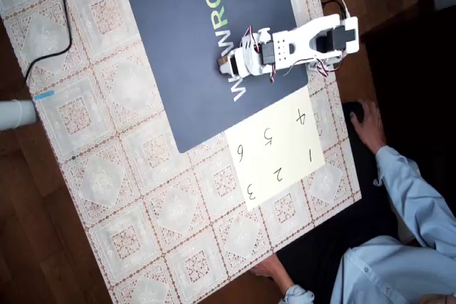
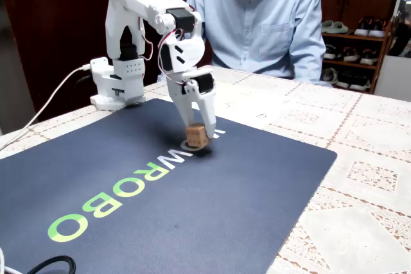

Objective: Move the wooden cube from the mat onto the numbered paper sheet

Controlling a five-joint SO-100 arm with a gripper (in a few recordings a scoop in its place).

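Note:
The wooden cube (image 2: 196,137) is a small tan block held between my white gripper's (image 2: 197,134) fingertips, right at the surface of the dark navy mat (image 2: 192,210), beside the white W of its lettering. A small shadow lies under the cube. From overhead, the gripper (image 1: 224,63) points left over the mat (image 1: 178,33), and the cube (image 1: 222,58) shows as a brownish speck at its tip. The numbered paper sheet (image 1: 274,147), cream with handwritten digits, lies just below the mat's lower right corner, a short way from the gripper.
My arm's base (image 1: 335,37) stands at the mat's right edge. A person in a light blue shirt (image 2: 257,11) sits at the table, one hand (image 1: 367,122) near the sheet's far side. A black cable (image 1: 64,19) crosses the lace tablecloth at upper left.

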